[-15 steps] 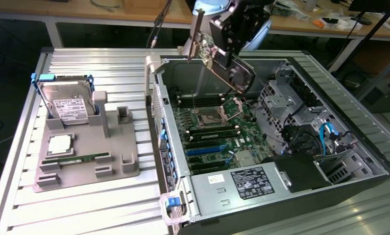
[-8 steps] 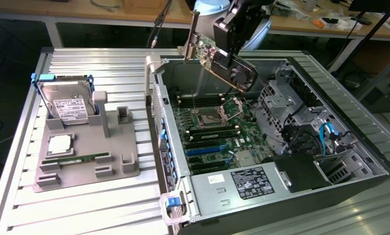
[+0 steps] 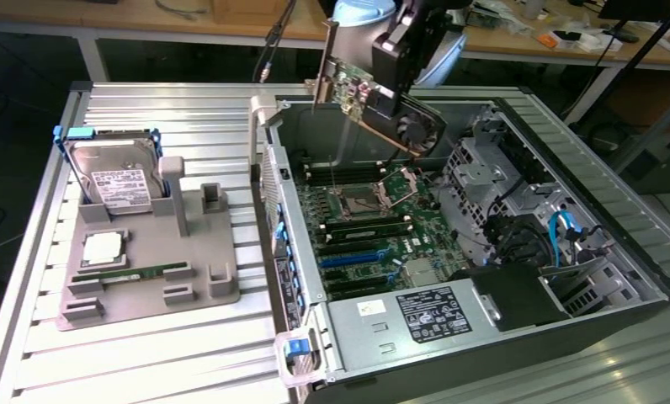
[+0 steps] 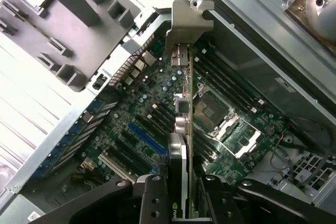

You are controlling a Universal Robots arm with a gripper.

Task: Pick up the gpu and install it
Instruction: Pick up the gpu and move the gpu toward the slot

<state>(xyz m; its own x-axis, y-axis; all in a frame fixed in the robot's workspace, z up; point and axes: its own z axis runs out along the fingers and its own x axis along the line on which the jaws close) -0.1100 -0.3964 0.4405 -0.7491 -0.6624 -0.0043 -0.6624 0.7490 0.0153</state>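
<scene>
The gpu (image 3: pixel 364 93) hangs in the air above the open computer case (image 3: pixel 604 194), tilted. It is a green board with a black fan cooler (image 3: pixel 421 128) and a silver bracket at its end toward the exterior view's left. My gripper (image 3: pixel 389 91) is shut on its upper edge. In the wrist view the gpu (image 4: pixel 185 124) shows edge-on between my fingers (image 4: pixel 152 198), with its bracket (image 4: pixel 189 19) farthest from the camera. Below it lies the motherboard (image 4: pixel 131 108) with a blue slot (image 4: pixel 147 137). The card is clear of the board.
On the exterior view's left a grey holder tray (image 3: pixel 200 286) carries a silver hard drive (image 3: pixel 116 181), a CPU (image 3: pixel 102 247) and a RAM stick (image 3: pixel 133 273). Inside the case are the CPU socket (image 3: pixel 364 202), drive cages (image 3: pixel 481 168) and a power supply (image 3: pixel 425 316).
</scene>
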